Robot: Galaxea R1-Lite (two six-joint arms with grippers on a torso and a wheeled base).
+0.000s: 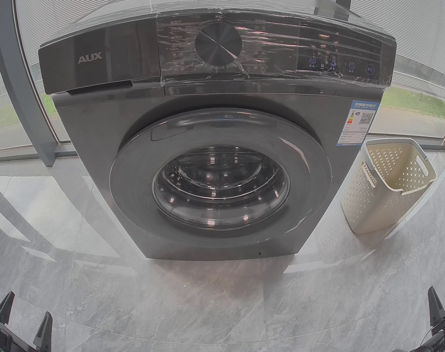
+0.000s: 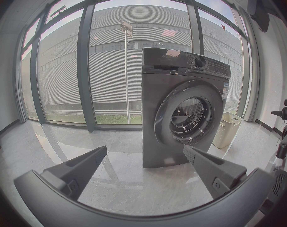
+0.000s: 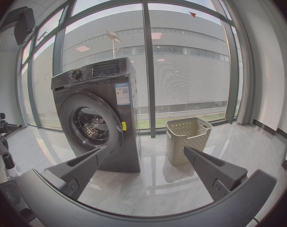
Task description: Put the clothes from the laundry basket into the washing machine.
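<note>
The grey front-loading washing machine [image 1: 217, 99] [image 2: 156, 111] [image 3: 127, 126] stands straight ahead on the floor, its round glass door [image 1: 220, 187] shut against the front. To its right stands the cream perforated laundry basket [image 1: 386, 187] [image 2: 227, 130] [image 3: 186, 139], upright; the inside that I see is bare wall. Through the glass I cannot tell what lies in the drum. My left gripper [image 1: 27, 306] [image 2: 144, 147] is low at the near left, open and holding nothing. My right gripper [image 1: 444, 284] [image 3: 145, 148] is low at the near right, also open with nothing between its fingers.
A polished marble floor [image 1: 208, 294] stretches between me and the machine. Tall windows with dark frames [image 2: 85, 79] run behind the machine and the basket. A wall [image 3: 275, 89] closes the room to the right of the basket.
</note>
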